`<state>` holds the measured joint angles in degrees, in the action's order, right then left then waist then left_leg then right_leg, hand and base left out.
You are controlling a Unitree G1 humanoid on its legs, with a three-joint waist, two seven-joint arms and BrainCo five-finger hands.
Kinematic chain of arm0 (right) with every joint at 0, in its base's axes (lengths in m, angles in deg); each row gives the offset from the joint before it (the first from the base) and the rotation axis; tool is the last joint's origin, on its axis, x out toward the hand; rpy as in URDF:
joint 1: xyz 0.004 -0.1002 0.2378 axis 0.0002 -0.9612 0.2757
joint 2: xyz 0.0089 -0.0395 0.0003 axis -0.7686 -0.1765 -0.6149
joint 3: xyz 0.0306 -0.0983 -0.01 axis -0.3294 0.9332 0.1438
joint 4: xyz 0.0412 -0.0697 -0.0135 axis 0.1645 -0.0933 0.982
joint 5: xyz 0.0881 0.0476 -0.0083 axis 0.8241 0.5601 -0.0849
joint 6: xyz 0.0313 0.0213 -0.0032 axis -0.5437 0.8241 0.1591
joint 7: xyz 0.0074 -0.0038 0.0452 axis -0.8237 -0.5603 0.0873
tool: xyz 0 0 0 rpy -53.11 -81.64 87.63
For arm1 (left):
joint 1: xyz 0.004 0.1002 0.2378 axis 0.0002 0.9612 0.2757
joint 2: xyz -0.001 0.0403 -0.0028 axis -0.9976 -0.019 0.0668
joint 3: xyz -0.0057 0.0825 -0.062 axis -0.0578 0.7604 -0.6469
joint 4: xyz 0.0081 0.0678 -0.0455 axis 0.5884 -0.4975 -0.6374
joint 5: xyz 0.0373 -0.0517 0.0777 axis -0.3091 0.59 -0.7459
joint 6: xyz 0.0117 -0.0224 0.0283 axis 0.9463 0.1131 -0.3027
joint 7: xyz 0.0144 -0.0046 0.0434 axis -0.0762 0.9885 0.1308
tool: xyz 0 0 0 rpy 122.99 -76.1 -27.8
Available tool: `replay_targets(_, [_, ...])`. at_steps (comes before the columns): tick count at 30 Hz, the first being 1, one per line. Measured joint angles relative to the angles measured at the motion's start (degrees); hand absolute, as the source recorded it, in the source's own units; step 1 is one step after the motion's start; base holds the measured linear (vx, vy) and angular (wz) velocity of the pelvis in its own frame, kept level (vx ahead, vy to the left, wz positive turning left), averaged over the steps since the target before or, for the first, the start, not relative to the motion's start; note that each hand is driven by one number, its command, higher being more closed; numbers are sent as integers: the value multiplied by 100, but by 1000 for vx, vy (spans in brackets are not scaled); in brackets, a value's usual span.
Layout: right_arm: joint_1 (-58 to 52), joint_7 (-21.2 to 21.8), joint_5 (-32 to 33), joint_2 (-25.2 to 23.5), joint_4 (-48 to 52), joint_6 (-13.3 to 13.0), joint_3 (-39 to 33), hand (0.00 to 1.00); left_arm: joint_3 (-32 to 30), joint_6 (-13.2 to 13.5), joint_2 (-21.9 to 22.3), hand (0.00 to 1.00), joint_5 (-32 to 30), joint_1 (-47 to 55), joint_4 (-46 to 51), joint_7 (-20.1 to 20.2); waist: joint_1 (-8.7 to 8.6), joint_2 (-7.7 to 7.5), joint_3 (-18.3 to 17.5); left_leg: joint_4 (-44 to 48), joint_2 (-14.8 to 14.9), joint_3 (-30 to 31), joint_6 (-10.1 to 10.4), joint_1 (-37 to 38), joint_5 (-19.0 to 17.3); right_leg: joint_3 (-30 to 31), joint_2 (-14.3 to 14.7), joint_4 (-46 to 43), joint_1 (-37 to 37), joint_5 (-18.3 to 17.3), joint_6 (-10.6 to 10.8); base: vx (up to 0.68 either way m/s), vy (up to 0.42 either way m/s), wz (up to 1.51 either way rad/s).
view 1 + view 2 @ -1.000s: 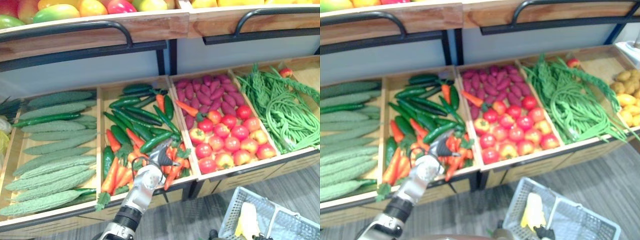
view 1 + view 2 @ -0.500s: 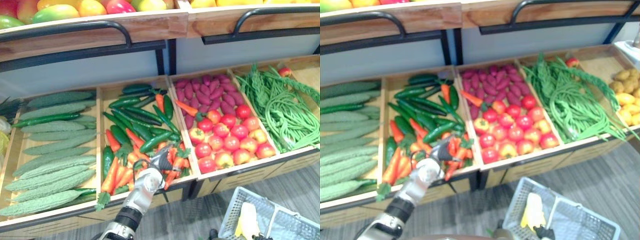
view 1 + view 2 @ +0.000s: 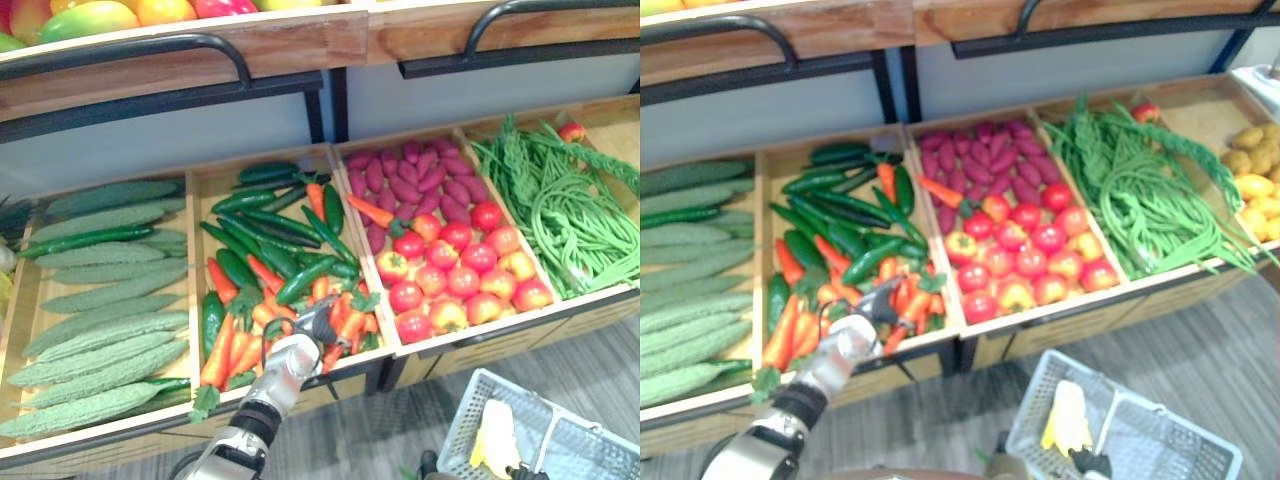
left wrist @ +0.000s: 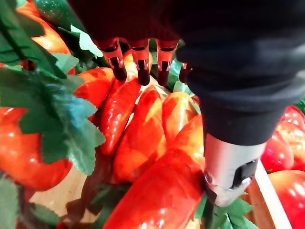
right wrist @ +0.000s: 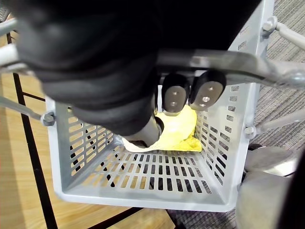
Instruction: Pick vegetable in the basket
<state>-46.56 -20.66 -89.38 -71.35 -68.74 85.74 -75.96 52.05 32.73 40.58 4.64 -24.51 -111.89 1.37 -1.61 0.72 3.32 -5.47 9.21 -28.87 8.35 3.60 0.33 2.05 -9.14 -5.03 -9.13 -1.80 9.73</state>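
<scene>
My left hand point(image 3: 314, 323) reaches into the front of the second bin, over a pile of orange carrots point(image 3: 232, 352) with green tops. In the left wrist view its fingers point(image 4: 139, 63) hang straight just above the carrots point(image 4: 143, 138), and the thumb point(image 4: 228, 164) rests against one. The hand is open and holds nothing. My right hand point(image 5: 109, 76) is shut on the handle of a grey plastic basket point(image 5: 143, 193). The basket point(image 3: 565, 440) hangs at the lower right, above the floor. A yellow vegetable point(image 3: 1065, 418) lies inside it.
The wooden stand holds bitter gourds point(image 3: 100, 330) at the left, and cucumbers point(image 3: 265, 225) behind the carrots. Further right are purple sweet potatoes point(image 3: 410, 180), tomatoes point(image 3: 455, 275), green beans point(image 3: 575, 215) and potatoes point(image 3: 1255, 185). A fruit shelf with black rails point(image 3: 130, 50) overhangs the back.
The camera has shifted a little. My left hand has sunk slightly closer onto the carrots. The right hand still carries the basket.
</scene>
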Motion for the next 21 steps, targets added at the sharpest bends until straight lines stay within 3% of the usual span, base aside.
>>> replay_targets(7, [154, -16, 5, 91, -8, -1, -68, 100, -137, 22, 47, 0, 9, -582, -595, -316, -18, 110, 97, 0, -7, -45, 1, -145, -2, 83, 20, -9, -201, 17, -3, 12, -18, -6])
replay_targets(21, [329, -123, 56, 96, -213, -21, -210, 100, -64, 24, 79, 0, 4, -955, -955, -555, -30, 98, 183, 0, -22, -54, 21, -173, -21, 135, 28, 6, -242, 19, -2, 15, -6, -1])
